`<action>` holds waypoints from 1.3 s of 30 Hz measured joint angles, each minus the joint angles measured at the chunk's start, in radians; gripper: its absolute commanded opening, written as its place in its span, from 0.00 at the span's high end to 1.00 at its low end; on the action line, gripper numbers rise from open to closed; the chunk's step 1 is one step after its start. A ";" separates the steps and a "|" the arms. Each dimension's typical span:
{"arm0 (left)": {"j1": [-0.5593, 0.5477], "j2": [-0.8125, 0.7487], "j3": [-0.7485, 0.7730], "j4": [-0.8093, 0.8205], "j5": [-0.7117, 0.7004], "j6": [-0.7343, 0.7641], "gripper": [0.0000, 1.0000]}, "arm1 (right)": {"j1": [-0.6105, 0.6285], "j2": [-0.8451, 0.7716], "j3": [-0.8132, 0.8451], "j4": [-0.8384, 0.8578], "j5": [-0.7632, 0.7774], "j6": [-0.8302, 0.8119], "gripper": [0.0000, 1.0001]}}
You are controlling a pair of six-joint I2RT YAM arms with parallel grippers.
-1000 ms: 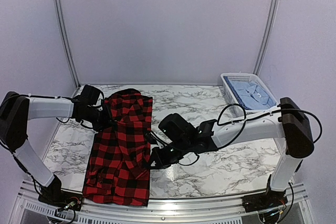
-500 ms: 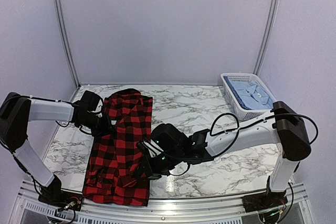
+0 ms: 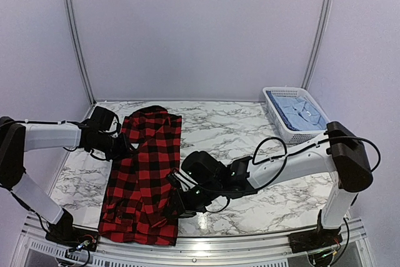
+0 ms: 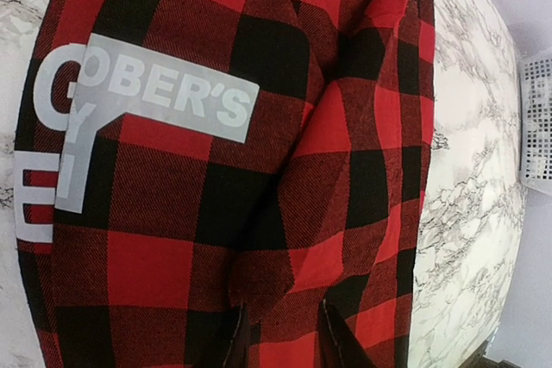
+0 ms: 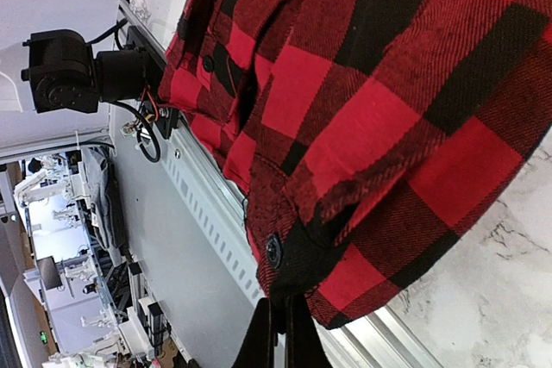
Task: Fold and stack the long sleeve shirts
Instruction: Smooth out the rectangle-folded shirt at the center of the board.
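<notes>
The red-and-black check shirt [image 3: 144, 173] lies lengthwise on the left half of the marble table [image 3: 281, 198], collar at the far end. My left gripper [image 3: 122, 147] is at its left edge; in the left wrist view [image 4: 282, 305] the jaws stand open over the cloth [image 4: 172, 239], which bears a grey printed label [image 4: 164, 96]. My right gripper [image 3: 175, 204] is shut on the shirt's buttoned sleeve cuff [image 5: 302, 256] and holds it over the shirt's lower right part, near the table's front edge. The pale blue shirt [image 3: 300, 112] lies in the basket at the back right.
The white lattice basket [image 3: 299, 134] stands at the back right corner and shows at the edge of the left wrist view [image 4: 539, 118]. A metal rail [image 3: 219, 245] runs along the front edge. Grey walls close in the back and sides.
My right gripper has carried the sleeve cuff left and nearer, onto the shirt's lower right part. My left gripper has moved a little nearer.
</notes>
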 measured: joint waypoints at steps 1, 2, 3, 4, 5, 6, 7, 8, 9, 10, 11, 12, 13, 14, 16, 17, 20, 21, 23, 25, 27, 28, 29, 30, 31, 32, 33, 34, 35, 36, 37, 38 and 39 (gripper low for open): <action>0.000 -0.004 -0.005 0.000 -0.003 -0.002 0.72 | 0.000 -0.003 -0.004 -0.004 0.000 0.000 1.00; 0.000 -0.006 -0.010 0.000 -0.008 -0.002 0.72 | 0.000 -0.005 -0.008 -0.005 0.000 0.000 1.00; 0.000 -0.006 -0.014 0.000 -0.010 -0.002 0.72 | 0.000 -0.007 -0.011 -0.006 0.000 -0.001 1.00; 0.000 -0.006 -0.018 0.000 -0.013 -0.002 0.72 | 0.000 -0.011 -0.013 -0.009 0.000 -0.002 1.00; 0.000 -0.006 -0.023 0.000 -0.017 -0.003 0.72 | 0.000 -0.014 -0.016 -0.011 0.000 -0.002 1.00; 0.000 -0.006 -0.026 -0.001 -0.018 -0.002 0.72 | 0.000 -0.017 -0.018 -0.014 0.000 -0.003 1.00; 0.000 -0.006 -0.028 -0.002 -0.019 -0.002 0.72 | 0.000 -0.019 -0.018 -0.016 0.000 -0.004 1.00; 0.000 -0.006 -0.029 -0.002 -0.019 -0.002 0.72 | 0.000 -0.019 -0.018 -0.016 0.000 -0.005 1.00; -0.002 -0.006 -0.029 -0.002 -0.021 -0.002 0.72 | 0.000 -0.019 -0.018 -0.016 0.000 -0.006 1.00; -0.004 -0.006 -0.029 -0.002 -0.023 -0.002 0.72 | 0.000 -0.019 -0.018 -0.017 0.000 -0.006 1.00; -0.007 -0.006 -0.029 -0.002 -0.025 -0.002 0.72 | 0.000 -0.019 -0.018 -0.017 0.000 -0.008 1.00; -0.010 -0.006 -0.029 -0.002 -0.026 -0.002 0.72 | 0.000 -0.019 -0.018 -0.017 0.000 -0.010 0.99; -0.012 -0.007 -0.029 -0.002 -0.026 -0.002 0.73 | 0.000 -0.019 -0.018 -0.017 -0.001 -0.013 0.93; -0.016 -0.007 -0.029 -0.002 -0.027 -0.002 0.73 | 0.000 -0.019 -0.018 -0.017 0.000 -0.016 0.86; -0.027 -0.008 -0.028 -0.002 -0.027 -0.001 0.75 | 0.000 -0.019 -0.018 -0.018 0.000 -0.023 0.71; -0.035 -0.008 -0.027 -0.002 -0.027 -0.001 0.77 | 0.000 -0.019 -0.018 -0.023 0.003 -0.033 0.66; -0.065 -0.008 -0.021 0.003 -0.030 0.002 0.82 | 0.000 -0.019 -0.016 -0.053 0.026 -0.071 0.50; -0.076 -0.008 -0.020 0.012 -0.030 0.005 0.83 | -0.003 -0.021 -0.015 -0.067 0.037 -0.087 0.46; -0.091 -0.007 -0.019 0.031 -0.033 0.005 0.86 | -0.013 -0.033 -0.015 -0.097 0.060 -0.118 0.42; -0.101 -0.003 -0.017 0.052 -0.035 0.005 0.89 | -0.035 -0.056 -0.016 -0.113 0.076 -0.148 0.40; -0.103 0.016 -0.005 0.069 -0.038 0.005 0.91 | -0.076 -0.083 -0.018 -0.113 0.085 -0.178 0.38; -0.103 0.034 0.004 0.080 -0.043 0.004 0.91 | -0.097 -0.093 -0.018 -0.110 0.090 -0.190 0.38; -0.103 0.051 0.013 0.090 -0.045 0.004 0.92 | -0.122 -0.101 -0.018 -0.107 0.096 -0.207 0.38; -0.103 0.074 0.024 0.102 -0.048 0.004 0.93 | -0.145 -0.107 -0.018 -0.102 0.104 -0.225 0.38; -0.103 0.097 0.033 0.113 -0.053 0.004 0.93 | -0.167 -0.107 -0.018 -0.100 0.109 -0.241 0.38; -0.103 0.122 0.042 0.122 -0.056 0.004 0.93 | -0.195 -0.106 -0.017 -0.098 0.113 -0.261 0.38; -0.103 0.146 0.050 0.126 -0.061 0.004 0.93 | -0.220 -0.103 -0.017 -0.096 0.116 -0.280 0.38; -0.103 0.171 0.057 0.131 -0.066 0.004 0.93 | -0.246 -0.099 -0.017 -0.091 0.117 -0.297 0.38; -0.103 0.195 0.066 0.134 -0.071 0.004 0.93 | -0.273 -0.095 -0.017 -0.082 0.117 -0.315 0.38; -0.102 0.219 0.076 0.137 -0.076 0.003 0.93 | -0.301 -0.090 -0.017 -0.071 0.116 -0.331 0.38; -0.102 0.239 0.084 0.140 -0.079 0.003 0.93 | -0.323 -0.085 -0.015 -0.060 0.116 -0.343 0.37; -0.102 0.260 0.094 0.141 -0.080 0.003 0.93 | -0.350 -0.075 -0.008 -0.047 0.114 -0.359 0.37; -0.102 0.277 0.104 0.145 -0.079 0.001 0.93 | -0.373 -0.060 0.005 -0.035 0.113 -0.373 0.37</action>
